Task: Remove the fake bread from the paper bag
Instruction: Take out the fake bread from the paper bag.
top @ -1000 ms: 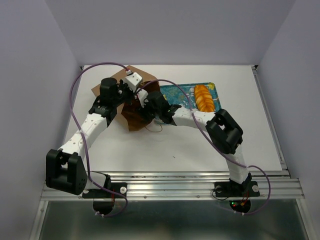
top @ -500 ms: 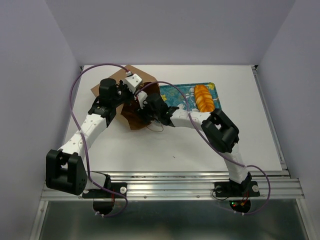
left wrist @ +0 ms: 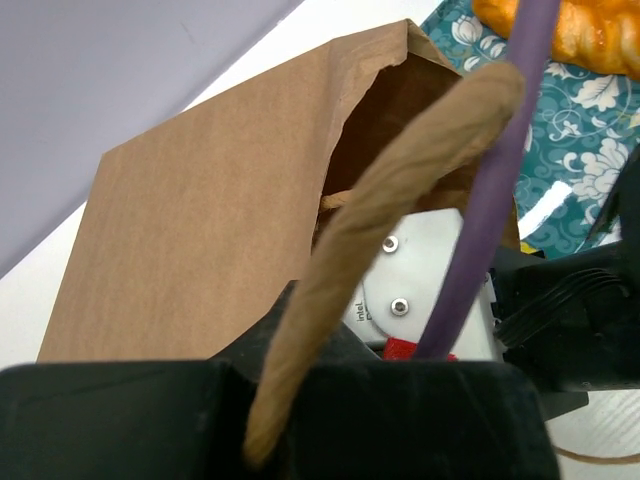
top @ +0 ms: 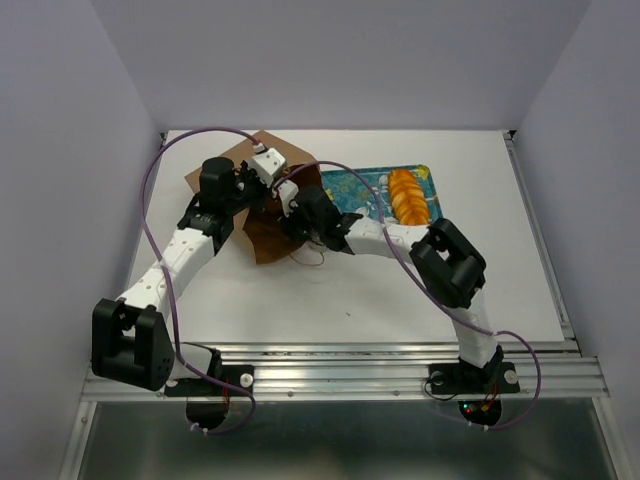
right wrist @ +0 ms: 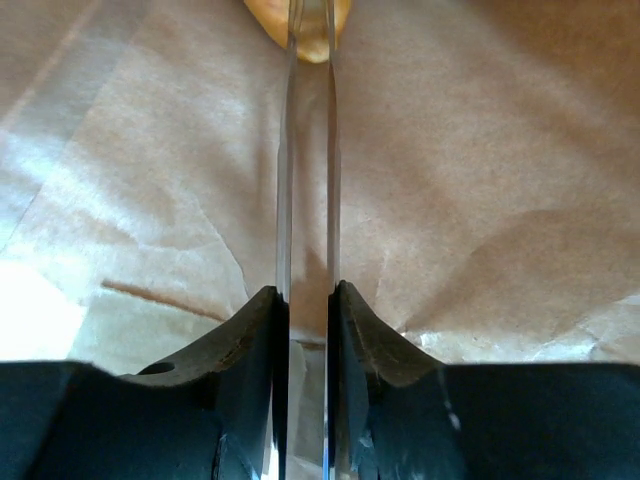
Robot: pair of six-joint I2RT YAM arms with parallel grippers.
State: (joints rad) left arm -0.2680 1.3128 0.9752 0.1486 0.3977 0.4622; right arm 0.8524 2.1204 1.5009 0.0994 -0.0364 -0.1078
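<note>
The brown paper bag [top: 255,215] lies on its side on the table, its mouth toward the tray. My left gripper [top: 258,192] is shut on the bag's upper cord handle and holds the mouth open. My right gripper [top: 290,207] reaches into the mouth. In the right wrist view its jaws [right wrist: 309,20] stand almost together inside the bag, with a golden piece of fake bread [right wrist: 262,20] at the tips of the tongs they hold. Another golden loaf [top: 408,195] lies on the teal tray [top: 350,188]; it also shows in the left wrist view [left wrist: 590,30].
The teal floral tray [left wrist: 590,140] lies just right of the bag mouth. The bag's other cord handle [top: 312,255] trails on the table in front of the bag. Purple cables loop over both arms. White walls enclose the table at the back and sides.
My right gripper pushed deeper into the bag mouth, then drew back slightly to the right. The bag's upper cord handle has stayed in place with my left gripper.
</note>
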